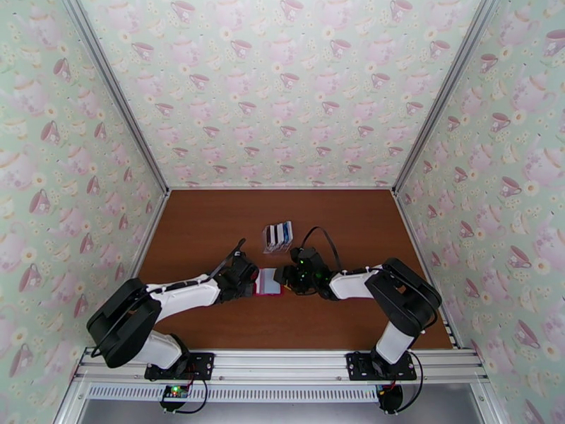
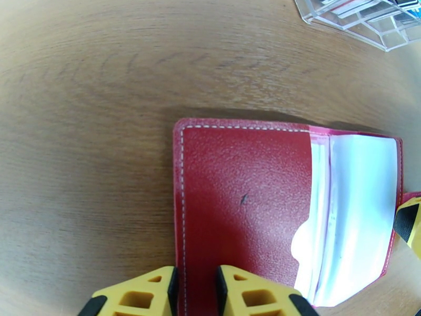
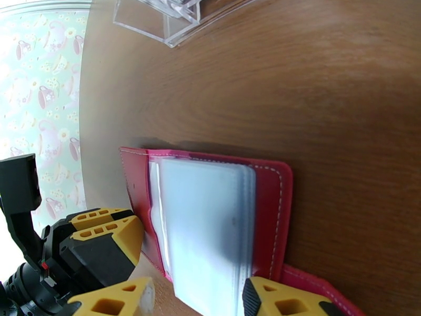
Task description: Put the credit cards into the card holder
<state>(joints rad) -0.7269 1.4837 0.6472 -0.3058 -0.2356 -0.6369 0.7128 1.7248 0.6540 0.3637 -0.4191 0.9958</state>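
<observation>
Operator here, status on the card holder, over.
Left claw straddles card holder cover edge, grip unclear. Right claw open around its sleeves. Credit cards in clear rack. No obstruction seen.

High rear overhead view; two close wrist views, opposite sides of one card holder (image 2: pixel 242 206)

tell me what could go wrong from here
1. The left pincer and right pincer sit close together over the wallet; they could knock each other.
2. The cards stand in the rack, so a pincer must probably leave to fetch one, and the wallet may then shift or close.
3. The right pincer straddles the thin sleeves; closing there might crease them.
</observation>
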